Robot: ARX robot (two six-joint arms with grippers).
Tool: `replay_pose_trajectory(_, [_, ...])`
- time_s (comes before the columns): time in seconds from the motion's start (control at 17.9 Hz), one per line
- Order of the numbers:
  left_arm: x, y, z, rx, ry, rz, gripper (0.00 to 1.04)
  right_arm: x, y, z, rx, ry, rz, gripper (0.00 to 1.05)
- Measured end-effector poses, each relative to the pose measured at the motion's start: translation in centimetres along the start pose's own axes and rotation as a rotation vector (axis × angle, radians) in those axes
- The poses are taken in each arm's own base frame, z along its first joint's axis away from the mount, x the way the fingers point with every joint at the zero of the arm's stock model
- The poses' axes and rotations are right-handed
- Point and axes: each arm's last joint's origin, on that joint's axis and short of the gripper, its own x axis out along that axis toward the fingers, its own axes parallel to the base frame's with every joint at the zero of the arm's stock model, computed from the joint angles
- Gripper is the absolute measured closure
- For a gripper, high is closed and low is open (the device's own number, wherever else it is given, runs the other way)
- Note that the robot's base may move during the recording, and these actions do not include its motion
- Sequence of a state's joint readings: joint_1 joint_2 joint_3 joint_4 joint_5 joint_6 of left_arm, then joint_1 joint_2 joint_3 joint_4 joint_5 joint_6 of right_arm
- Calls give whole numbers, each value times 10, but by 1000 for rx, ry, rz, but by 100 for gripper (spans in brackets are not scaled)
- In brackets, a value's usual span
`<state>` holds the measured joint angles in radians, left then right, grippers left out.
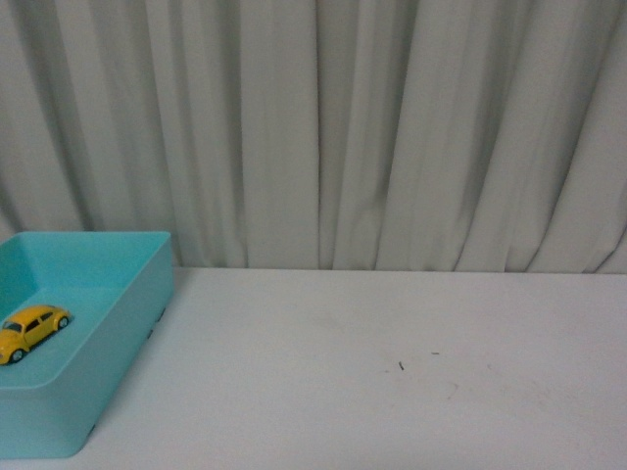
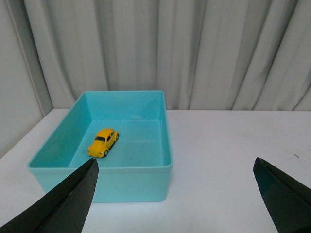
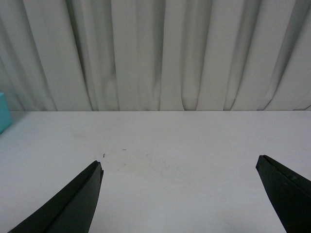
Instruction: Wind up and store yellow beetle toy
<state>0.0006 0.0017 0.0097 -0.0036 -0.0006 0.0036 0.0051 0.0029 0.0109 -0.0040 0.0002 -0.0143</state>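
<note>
yellow beetle toy (image 2: 103, 142) sits in the teal bin (image 2: 146, 182), beyond the left pincer (image 2: 175, 189), both pincers spread apart, empty.

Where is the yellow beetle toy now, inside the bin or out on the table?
Inside. The yellow beetle toy sits upright on its wheels on the floor of the turquoise bin, with neither arm's jaws touching it.

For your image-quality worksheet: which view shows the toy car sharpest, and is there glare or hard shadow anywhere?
Left wrist view shows the car sharpest; front view is softer, the car cut by the frame edge. Lighting is even and diffuse; no glare or hard shadows in any view.
</note>
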Motion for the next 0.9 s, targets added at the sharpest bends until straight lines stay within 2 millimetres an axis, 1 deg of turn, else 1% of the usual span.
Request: replay_pose_trajectory(0.9, [0,0,0,0,0,0,7,0,0,0,0,-1,0,7])
